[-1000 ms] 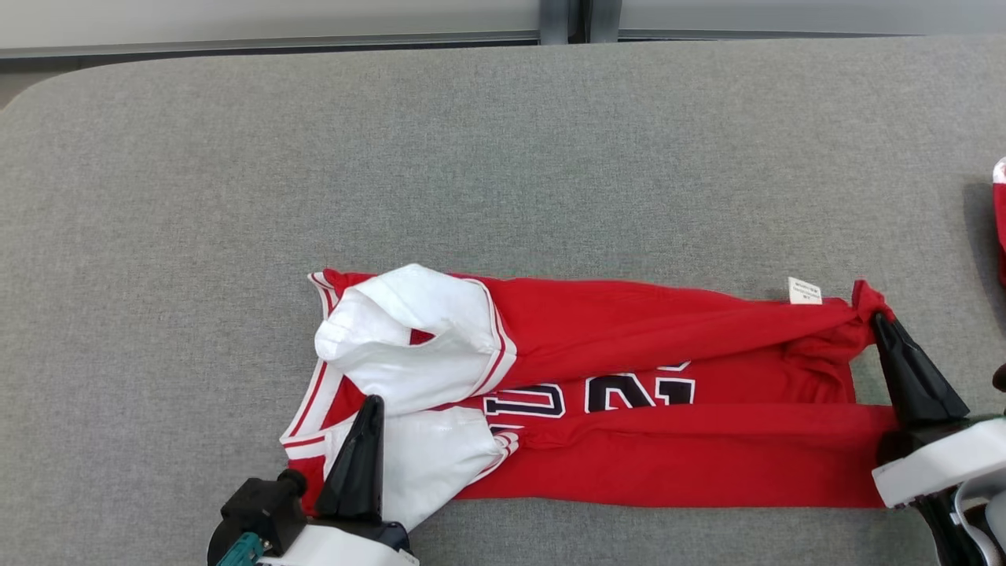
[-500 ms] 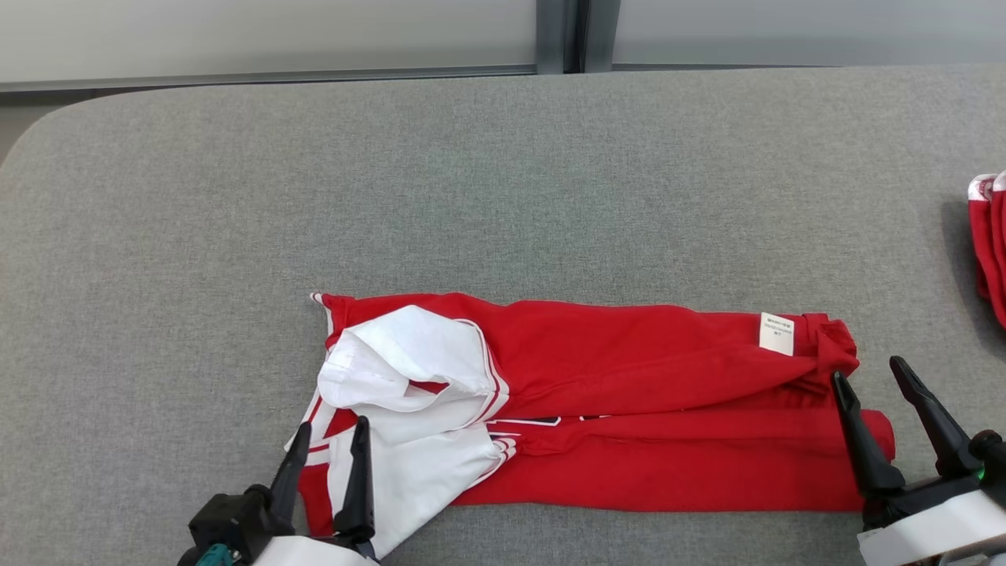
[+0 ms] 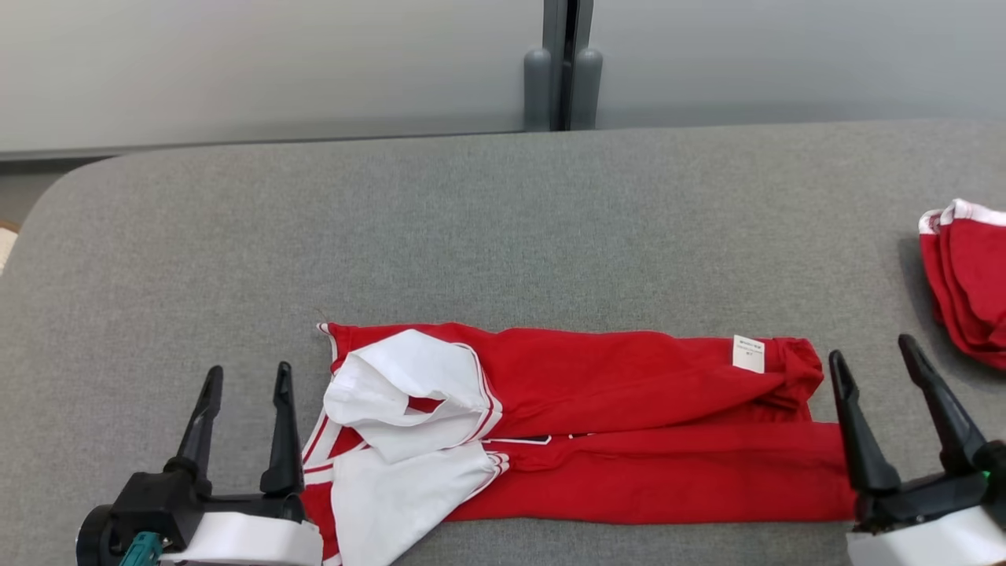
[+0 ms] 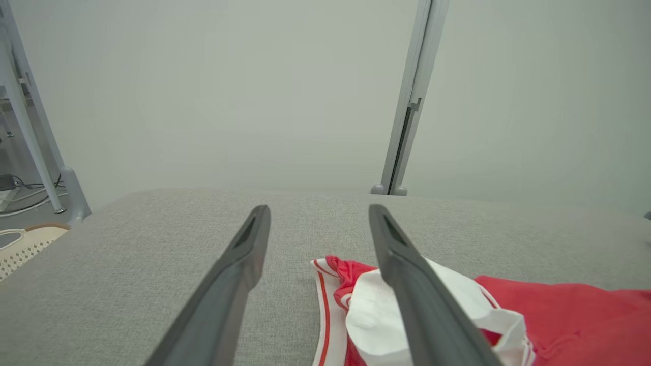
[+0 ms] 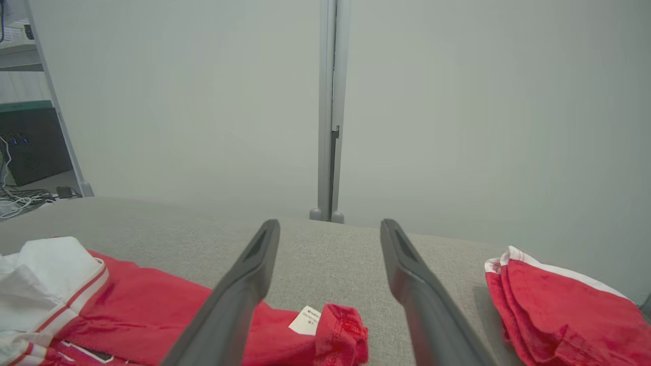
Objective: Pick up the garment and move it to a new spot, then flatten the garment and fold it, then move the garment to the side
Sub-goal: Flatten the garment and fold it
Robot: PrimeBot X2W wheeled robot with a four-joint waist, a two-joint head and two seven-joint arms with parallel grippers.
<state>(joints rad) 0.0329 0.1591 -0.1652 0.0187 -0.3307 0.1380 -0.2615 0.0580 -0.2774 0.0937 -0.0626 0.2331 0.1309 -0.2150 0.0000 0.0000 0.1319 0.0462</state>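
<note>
Two grippers stood released and empty on my screen: the left gripper (image 3: 248,368) beside the white-sleeved end of the red garment (image 3: 629,424), the right gripper (image 3: 870,347) at its labelled end. The garment lay in a long folded strip on the grey table (image 3: 503,220), well apart from a red pile (image 3: 967,283) at right.

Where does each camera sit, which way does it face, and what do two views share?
Head view: on the head, looking down at the table and garment; left gripper and right gripper, both open, at bottom.
Left wrist view: left wrist, looking low across the table toward the wall; own fingers.
Right wrist view: right wrist, facing likewise; own fingers.
Shared: head and right wrist both show the label.
</note>
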